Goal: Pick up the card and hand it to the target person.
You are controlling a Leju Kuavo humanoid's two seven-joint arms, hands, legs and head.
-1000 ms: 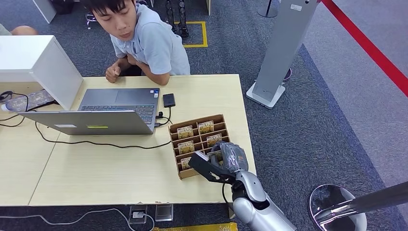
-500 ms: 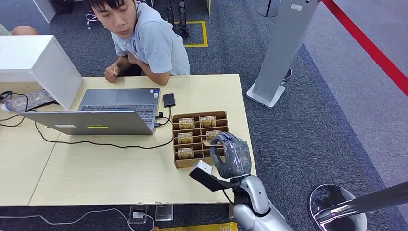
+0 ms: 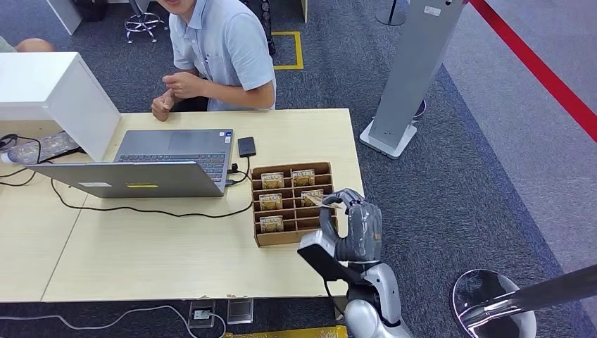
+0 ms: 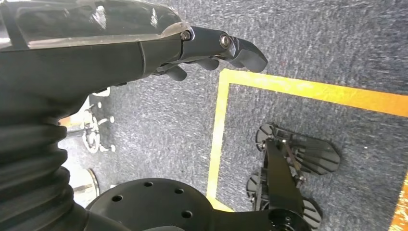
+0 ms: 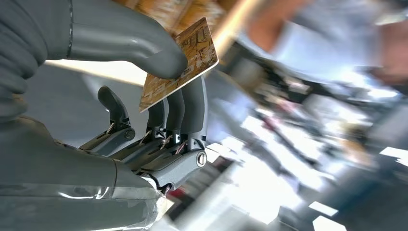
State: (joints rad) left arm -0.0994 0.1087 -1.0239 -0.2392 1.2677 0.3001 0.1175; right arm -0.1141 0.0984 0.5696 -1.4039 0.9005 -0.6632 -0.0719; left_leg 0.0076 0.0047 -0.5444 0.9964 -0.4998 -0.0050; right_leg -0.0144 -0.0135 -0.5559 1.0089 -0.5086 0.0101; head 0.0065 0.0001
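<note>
Right hand: my right hand [image 3: 355, 229] sits lower centre-right of the head frame, just beside the tray [image 3: 262, 238]; thumb and fingers [image 5: 185, 108] are closed onto the card, pinching it.
Card: the card [image 5: 180, 62] is up out of the tray, held across its middle, sticking out on both sides of the thumb; in the head view I see it as a thin sliver [image 3: 328, 203] at the top of the hand.
Left hand: my left hand [image 4: 211, 53] hangs over the carpet with nothing in it; I think the fingers are loosely curled, but the angle is poor and I cannot tell how far open it is.
Person: the person [image 3: 222, 56] sits at the table's far edge, upper centre-left, hands near the chest, well apart from the card.
Risk: the pinch looks shallow, so a quick swing could twist the card loose.
Risk: the laptop [image 3: 151, 169] lies near my path; a low reach could clip it or the tray.
</note>
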